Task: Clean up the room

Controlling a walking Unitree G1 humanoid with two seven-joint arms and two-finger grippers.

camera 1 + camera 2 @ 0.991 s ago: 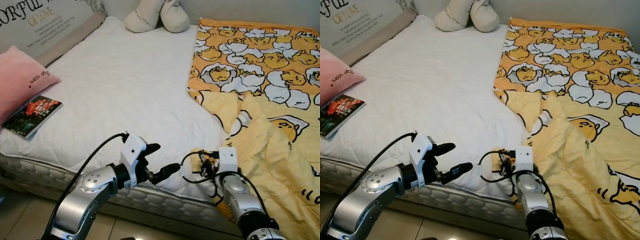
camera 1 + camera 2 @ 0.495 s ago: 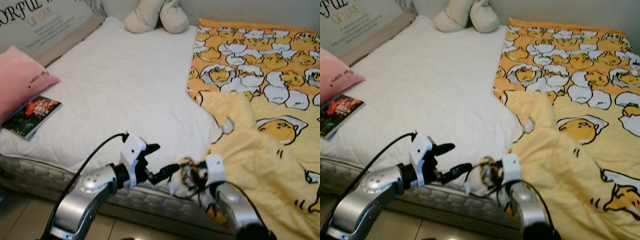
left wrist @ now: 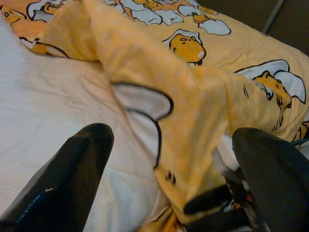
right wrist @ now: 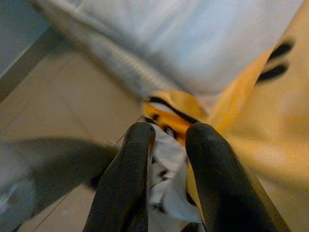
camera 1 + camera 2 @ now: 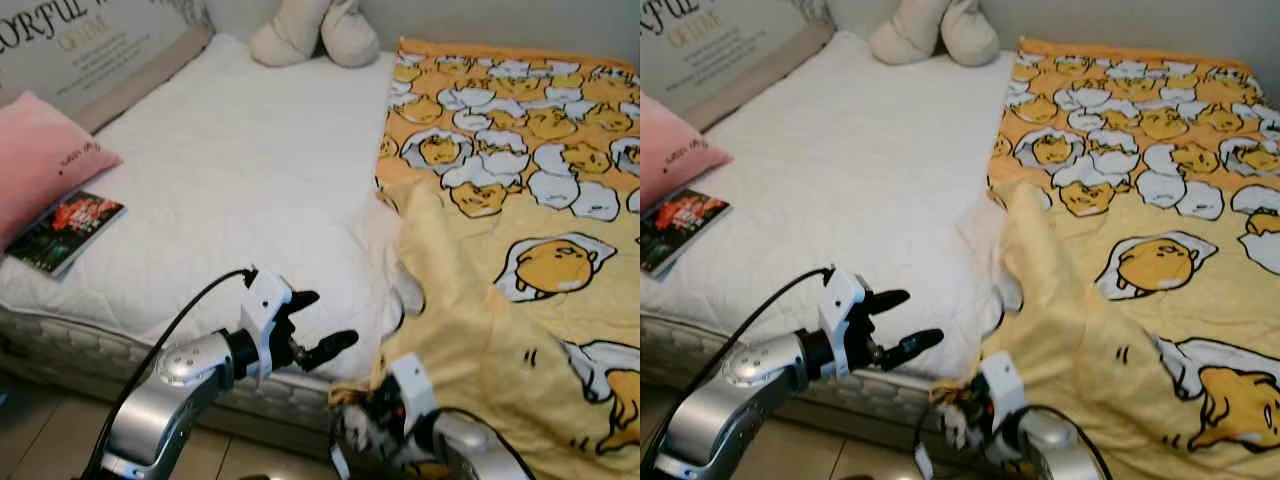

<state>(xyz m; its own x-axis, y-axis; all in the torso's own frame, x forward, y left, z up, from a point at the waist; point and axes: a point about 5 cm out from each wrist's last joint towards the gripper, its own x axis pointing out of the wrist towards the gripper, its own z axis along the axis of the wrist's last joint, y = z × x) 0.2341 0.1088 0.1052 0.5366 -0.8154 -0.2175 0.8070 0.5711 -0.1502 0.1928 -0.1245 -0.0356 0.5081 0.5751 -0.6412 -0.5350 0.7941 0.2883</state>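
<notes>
Right hand (image 4: 166, 159) clamped on yellow blanket (image 5: 520, 260) corner below bed (image 5: 230, 170) edge, above tiled floor (image 4: 58, 96); left hand (image 5: 320, 325) apart, beside it.

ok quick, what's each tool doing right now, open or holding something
Left tool: open, holding nothing, poised over the white mattress edge.
Right tool: shut on the yellow blanket, at its corner by the foot of the bed.

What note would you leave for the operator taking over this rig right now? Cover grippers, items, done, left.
Right gripper: jaws shut on the yellow blanket corner, low at the bed's near edge.
Left gripper: jaws open, hovering over the white mattress edge, holding nothing.
Done: blanket covers the right half.
Left: straighten its near corner on the right half; book, pink pillow and beige cushion untouched.
</notes>
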